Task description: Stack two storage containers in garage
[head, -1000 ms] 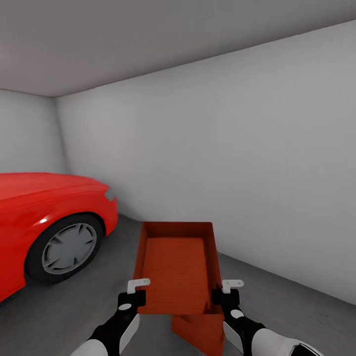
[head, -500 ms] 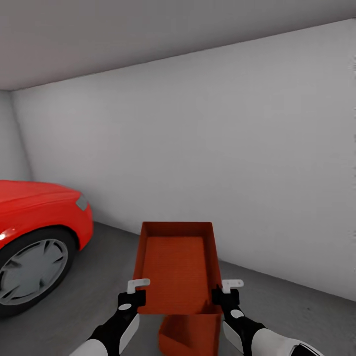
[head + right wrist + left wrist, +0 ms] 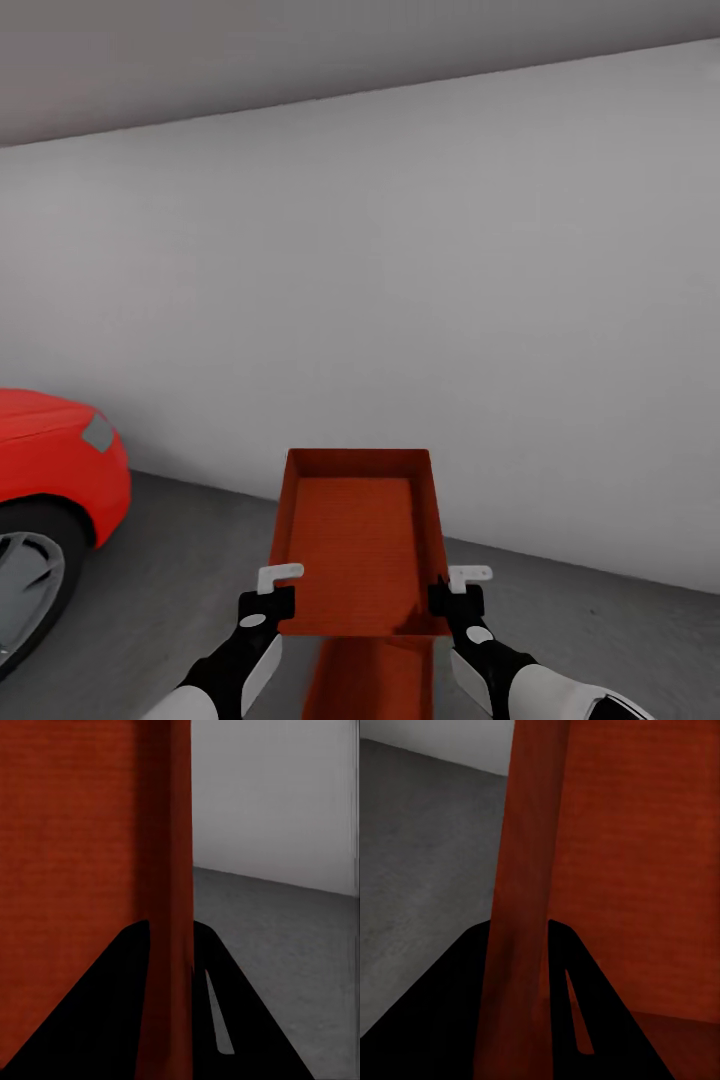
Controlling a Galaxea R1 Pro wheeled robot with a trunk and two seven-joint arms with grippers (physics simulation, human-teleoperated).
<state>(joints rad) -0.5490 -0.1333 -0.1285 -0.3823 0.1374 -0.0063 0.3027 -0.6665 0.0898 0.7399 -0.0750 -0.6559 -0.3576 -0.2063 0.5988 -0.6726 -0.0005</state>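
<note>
Storage container [image 3: 355, 545], orange-red and lidless, hangs level in front of the robot, above the dark grey garage floor [image 3: 190, 560]. Left hand [image 3: 272, 588] is clenched on its near left wall, right hand [image 3: 458, 588] clenched on the near right wall. A second container [image 3: 370, 680] sits directly beneath it on the floor. Red car [image 3: 50, 470] stands at the left by the pale wall [image 3: 400, 300]
</note>
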